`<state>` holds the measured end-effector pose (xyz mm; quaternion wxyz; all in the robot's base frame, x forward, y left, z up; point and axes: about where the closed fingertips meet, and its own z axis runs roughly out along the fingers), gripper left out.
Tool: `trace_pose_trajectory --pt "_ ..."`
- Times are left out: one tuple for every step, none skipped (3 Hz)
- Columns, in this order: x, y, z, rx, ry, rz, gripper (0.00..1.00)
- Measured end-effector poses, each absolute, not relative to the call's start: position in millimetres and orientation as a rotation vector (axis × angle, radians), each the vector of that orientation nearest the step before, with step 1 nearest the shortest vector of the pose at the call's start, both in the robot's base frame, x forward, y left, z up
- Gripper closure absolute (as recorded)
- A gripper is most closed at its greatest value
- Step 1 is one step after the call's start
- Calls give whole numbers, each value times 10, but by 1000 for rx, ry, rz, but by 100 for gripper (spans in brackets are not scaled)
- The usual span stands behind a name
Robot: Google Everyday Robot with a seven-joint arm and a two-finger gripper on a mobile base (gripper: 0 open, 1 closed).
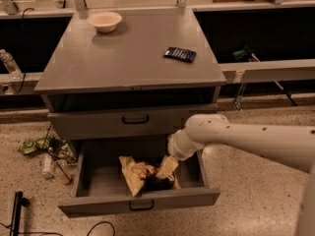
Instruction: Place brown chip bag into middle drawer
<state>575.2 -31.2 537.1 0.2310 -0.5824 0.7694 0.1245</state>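
Observation:
The brown chip bag (140, 173) lies crumpled inside the open middle drawer (98, 205), near the middle of its floor, its pale yellow end pointing left. My gripper (167, 167) reaches down into the drawer from the right on the white arm (236, 136). It sits right at the bag's dark right part and touches it. The drawer is pulled far out, its small black handle (141, 206) facing me.
The handled drawer above (135, 119) is shut. On the cabinet top stand a pale bowl (104, 21) at the back left and a flat black packet (179, 54) at the right. Litter (44, 151) lies on the floor left of the cabinet, and a black post (17, 208) stands at the lower left.

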Motion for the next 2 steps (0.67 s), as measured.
trace_pose_trajectory --pt "5384 -753 6177 -1452 2137 318 45" --pt "5406 -795 6167 -1446 2140 305 34"
